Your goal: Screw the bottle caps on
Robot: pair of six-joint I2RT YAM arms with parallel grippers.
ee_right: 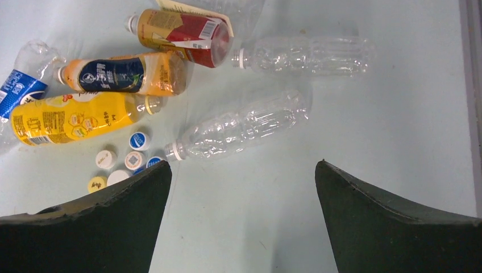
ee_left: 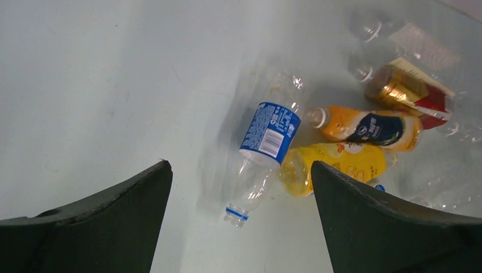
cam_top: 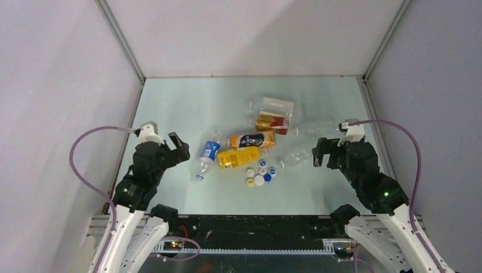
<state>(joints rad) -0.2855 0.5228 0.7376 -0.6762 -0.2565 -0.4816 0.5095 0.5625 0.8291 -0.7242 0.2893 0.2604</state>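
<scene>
Both arms checking in, nothing in hand. My left pincer [cam_top: 182, 149] is spread wide with nothing in it, hanging over the counter [cam_top: 170, 102] well to the left of the yellow bottle [cam_top: 239, 157]. My right pincer [cam_top: 316, 152] is the same deal, fingers wide apart and bare, well off to the right of that yellow bottle.

The yellow bottle lies on its side around mid-counter, neck pointing right. The caps [cam_top: 259, 180] sit loose in a little cluster just on the near side of its neck end. There are a couple of blue, a few white and one yellow, and some touch each other. From my right wrist one of them is partly hidden behind my finger.

Everything else, going by the yellow bottle:
- The blue-label bottle [cam_top: 208, 152] lies angled just beside its base on the left, mouth toward my side. Can't tell if they touch.
- The orange bottle [cam_top: 252, 140] with the dark-blue label lies alongside it on the far side, pretty much touching.
- The gold-and-red bottle [cam_top: 273, 122] is a bit farther back and to the right.
- The near clear bottle [cam_top: 295, 156] lies to its right, just past the caps, mouth toward them.
- The second clear bottle [cam_top: 315, 128] is farther back on the right.
- The third clear bottle [cam_top: 274, 105] is the farthest back.

All the bottles are lying down, and the mouths I can see are open.
</scene>
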